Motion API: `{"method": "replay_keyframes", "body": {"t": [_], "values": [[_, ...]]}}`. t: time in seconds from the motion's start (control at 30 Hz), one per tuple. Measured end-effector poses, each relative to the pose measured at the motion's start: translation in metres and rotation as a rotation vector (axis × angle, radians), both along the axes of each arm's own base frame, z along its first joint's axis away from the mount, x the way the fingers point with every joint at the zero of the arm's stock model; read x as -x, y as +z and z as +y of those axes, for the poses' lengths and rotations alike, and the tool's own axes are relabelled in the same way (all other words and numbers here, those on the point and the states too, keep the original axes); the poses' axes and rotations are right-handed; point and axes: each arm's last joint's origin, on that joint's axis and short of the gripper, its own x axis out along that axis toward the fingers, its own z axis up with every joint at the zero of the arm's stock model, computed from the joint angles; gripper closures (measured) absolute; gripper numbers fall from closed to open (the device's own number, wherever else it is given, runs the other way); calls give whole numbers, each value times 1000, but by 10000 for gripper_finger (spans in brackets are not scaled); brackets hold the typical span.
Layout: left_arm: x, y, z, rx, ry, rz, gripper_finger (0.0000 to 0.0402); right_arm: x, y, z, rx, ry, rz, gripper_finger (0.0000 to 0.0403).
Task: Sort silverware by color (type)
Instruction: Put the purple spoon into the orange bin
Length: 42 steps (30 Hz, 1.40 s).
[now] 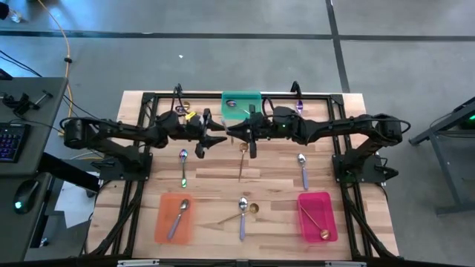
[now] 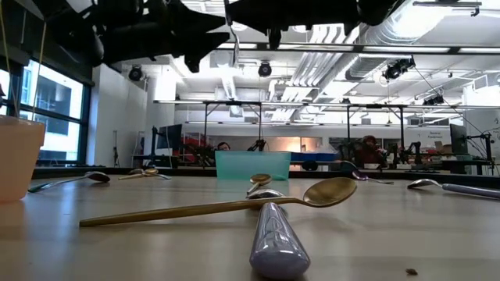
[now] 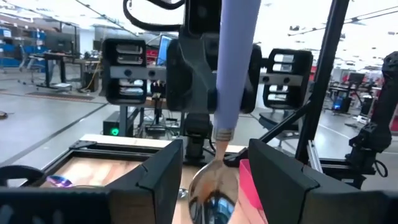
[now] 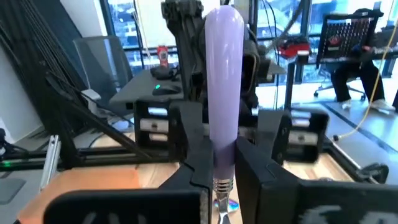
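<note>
1. right claw [image 4: 219, 177] above the bench [image 1: 215, 178] centre, clenched on a lavender-handled spoon [image 4: 222, 81], bowl pointing down.
2. left claw [image 3: 211, 174] facing it, fingers spread either side of the spoon's bowl.
3. other spoons lie on the bench; one each rests in the orange tray [image 1: 162, 222], pink tray [image 1: 330, 204] and far green tray [image 1: 256, 100].

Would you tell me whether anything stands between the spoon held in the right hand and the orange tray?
Nothing tall does. The left hand hangs right beside the lavender-handled spoon in the right hand, on the orange tray's side; one loose spoon lies flat on the table between.
</note>
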Motion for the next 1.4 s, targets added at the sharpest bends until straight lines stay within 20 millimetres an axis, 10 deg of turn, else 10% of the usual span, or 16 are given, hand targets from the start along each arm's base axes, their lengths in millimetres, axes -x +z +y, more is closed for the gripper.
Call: {"method": "replay_keyframes", "body": {"t": [0.37,0.63,0.8,1.1,1.4], "values": [[-31,8,4,8,-18,-6,241,0,4,-1,12,-34,-36,387],[-33,6,5,17,-26,4,375,0,3,-2,6,-39,-33,375],[-29,8,3,60,-43,45,389,0,3,-2,-10,-39,-32,339],[2,18,-28,165,41,350,392,18,18,-4,62,-55,19,303],[54,21,-95,470,50,664,393,28,15,-4,134,-90,145,389]]}}
